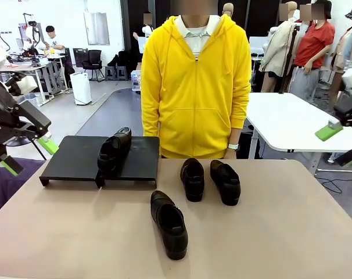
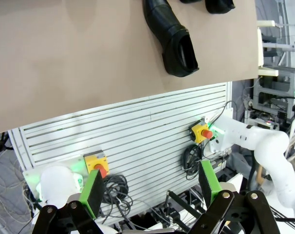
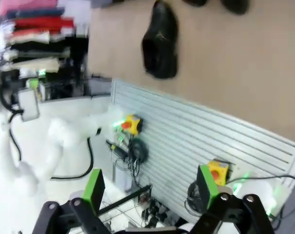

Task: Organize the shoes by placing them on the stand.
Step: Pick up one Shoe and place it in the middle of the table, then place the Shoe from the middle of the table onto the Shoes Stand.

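Observation:
One black shoe [image 1: 115, 148] lies on the black stand [image 1: 77, 160], over the seam between its two platforms. Two shoes [image 1: 192, 179] [image 1: 225, 181] sit side by side mid-table, and another shoe [image 1: 169, 224] lies nearer the front edge. My left gripper [image 1: 25, 154] hangs open off the table's left side, holding nothing. My right gripper [image 1: 341, 142] is open at the far right, off the table. In the left wrist view the open gripper [image 2: 151, 190] is below the table edge, the front shoe [image 2: 172, 41] above it. The right wrist view, blurred, shows the open gripper [image 3: 150, 187] and the same shoe [image 3: 159, 41].
A person in a yellow hoodie [image 1: 193, 87] stands at the far edge behind the two middle shoes, hands down. A slatted panel with red stop buttons [image 2: 201, 132] runs under the table's front edge. A white table [image 1: 292, 122] stands behind on the right.

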### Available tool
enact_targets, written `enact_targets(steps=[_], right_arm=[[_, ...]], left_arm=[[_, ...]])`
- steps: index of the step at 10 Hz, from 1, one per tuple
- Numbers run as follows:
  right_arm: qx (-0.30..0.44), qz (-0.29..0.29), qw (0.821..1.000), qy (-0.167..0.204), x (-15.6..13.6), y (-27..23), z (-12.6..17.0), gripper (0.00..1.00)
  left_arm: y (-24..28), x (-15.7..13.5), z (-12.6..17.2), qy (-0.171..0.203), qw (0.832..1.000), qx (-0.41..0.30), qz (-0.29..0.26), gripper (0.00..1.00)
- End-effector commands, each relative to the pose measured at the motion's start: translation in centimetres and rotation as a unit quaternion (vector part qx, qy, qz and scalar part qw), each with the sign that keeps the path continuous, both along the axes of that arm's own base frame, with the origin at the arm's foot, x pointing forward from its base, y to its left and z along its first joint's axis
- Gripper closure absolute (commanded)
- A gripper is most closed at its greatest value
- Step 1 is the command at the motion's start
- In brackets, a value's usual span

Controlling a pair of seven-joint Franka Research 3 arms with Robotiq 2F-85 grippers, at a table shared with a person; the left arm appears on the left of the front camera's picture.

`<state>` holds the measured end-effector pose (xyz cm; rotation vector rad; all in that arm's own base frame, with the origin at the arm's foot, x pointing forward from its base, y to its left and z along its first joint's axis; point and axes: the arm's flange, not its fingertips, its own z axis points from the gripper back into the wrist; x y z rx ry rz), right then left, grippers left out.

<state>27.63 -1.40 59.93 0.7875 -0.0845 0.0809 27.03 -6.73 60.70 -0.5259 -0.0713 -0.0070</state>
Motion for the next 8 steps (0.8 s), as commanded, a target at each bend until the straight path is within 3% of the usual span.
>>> enact_targets(steps=[1,8], right_arm=[[0.013,0.035,0.999,0.017,0.77,1.23,-0.48,0.0],[0.013,0.035,0.999,0.017,0.77,1.23,-0.48,0.0]], left_arm=[[0.25,-0.13,0.05,-0.003,1.0,0.001,-0.005,0.0],[0.25,-0.13,0.05,-0.003,1.0,0.001,-0.005,0.0]])
